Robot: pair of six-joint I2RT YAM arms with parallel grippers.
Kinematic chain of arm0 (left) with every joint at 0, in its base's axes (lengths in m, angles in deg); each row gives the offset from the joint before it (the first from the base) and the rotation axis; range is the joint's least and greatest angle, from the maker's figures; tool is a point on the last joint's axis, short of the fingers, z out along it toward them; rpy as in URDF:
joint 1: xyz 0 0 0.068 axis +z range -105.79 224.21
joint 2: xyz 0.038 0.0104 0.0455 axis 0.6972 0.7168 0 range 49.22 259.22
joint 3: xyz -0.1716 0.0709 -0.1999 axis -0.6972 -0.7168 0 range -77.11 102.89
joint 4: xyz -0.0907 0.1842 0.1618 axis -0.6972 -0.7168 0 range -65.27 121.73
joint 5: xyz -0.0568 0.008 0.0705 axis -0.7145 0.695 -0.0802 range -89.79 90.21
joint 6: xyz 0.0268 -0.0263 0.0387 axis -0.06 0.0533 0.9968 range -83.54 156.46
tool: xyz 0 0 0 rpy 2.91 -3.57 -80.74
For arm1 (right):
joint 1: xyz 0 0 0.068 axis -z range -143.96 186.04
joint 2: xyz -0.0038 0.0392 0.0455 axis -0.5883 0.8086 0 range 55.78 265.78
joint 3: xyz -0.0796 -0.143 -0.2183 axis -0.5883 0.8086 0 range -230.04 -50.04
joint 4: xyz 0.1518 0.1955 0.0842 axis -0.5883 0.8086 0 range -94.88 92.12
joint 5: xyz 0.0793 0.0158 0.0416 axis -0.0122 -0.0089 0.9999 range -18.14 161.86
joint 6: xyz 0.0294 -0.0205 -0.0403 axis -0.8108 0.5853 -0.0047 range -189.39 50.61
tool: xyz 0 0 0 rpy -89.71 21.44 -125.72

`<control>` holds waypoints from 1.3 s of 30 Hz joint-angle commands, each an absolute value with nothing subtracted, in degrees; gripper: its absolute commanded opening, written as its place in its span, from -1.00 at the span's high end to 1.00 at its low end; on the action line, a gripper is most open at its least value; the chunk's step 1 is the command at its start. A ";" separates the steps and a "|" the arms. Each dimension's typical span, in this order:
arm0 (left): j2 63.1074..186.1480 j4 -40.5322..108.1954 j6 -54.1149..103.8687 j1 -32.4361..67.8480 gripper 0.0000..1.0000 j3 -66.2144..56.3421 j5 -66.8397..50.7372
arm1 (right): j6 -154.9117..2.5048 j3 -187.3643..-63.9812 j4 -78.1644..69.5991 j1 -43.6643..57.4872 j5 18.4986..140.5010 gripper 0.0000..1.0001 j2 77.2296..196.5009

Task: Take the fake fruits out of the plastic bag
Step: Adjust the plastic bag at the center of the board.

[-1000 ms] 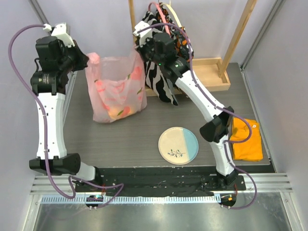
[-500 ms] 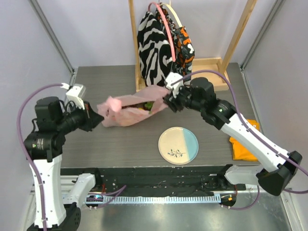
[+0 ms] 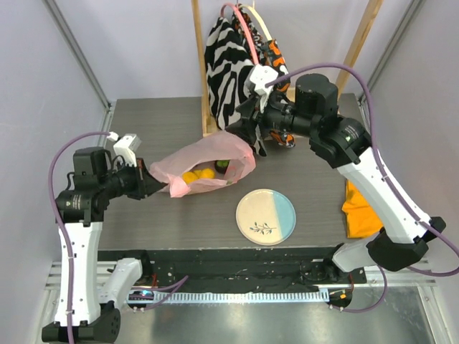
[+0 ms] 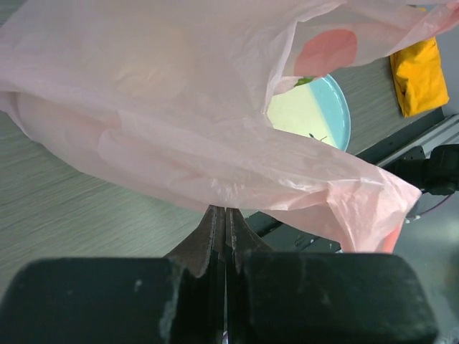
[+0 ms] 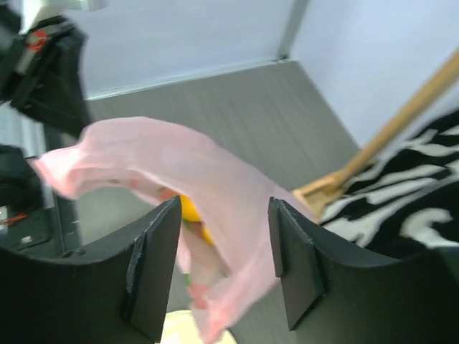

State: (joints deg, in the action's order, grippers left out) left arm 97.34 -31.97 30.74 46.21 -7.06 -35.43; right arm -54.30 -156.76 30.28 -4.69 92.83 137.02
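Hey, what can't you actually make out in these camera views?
Fruit count: the top view shows three yellow fruits and a green one; folds of the plastic bag hide any others.
Left wrist view: bag film fills much of the upper frame and covers part of the plate.
Right wrist view: blurred; whether the right gripper touches the bag is unclear.

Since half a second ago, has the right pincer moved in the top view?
Yes. The right pincer has pulled back from the plate toward the hanging zebra-striped bag, and it stands open.
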 commanded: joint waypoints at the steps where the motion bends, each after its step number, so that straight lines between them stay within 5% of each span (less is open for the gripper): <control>1: 95.37 -29.53 32.15 46.31 1.00 -3.11 -34.78 | -53.58 -153.24 33.00 -6.32 101.47 -0.10 138.75; 5: 95.80 -31.90 33.55 46.31 0.99 0.23 -35.29 | -49.36 -146.47 34.32 -6.59 102.62 0.16 139.63; 7: 96.24 -37.07 36.00 46.32 0.38 4.18 -36.96 | -49.09 -144.88 34.32 -6.59 102.53 0.19 139.46; 8: 96.42 -39.09 36.28 46.40 -0.28 5.50 -36.88 | -49.26 -143.39 34.23 -6.76 102.45 0.22 139.28; 11: 97.12 -48.23 43.21 46.32 -0.50 13.05 -39.42 | -49.96 -141.10 33.79 -6.76 102.36 0.28 139.02; 18: 95.46 -50.84 38.93 47.98 -0.59 8.17 -57.17 | -52.25 -137.14 30.54 -8.08 100.95 0.29 138.93; 31: 105.37 -29.45 20.90 46.32 -0.89 0.95 -54.46 | -51.11 -138.81 33.09 -12.21 98.75 0.28 138.23; 39: 112.14 -27.07 17.74 44.73 -0.67 -2.23 -61.30 | -48.13 -139.51 33.45 -12.74 97.26 0.19 140.15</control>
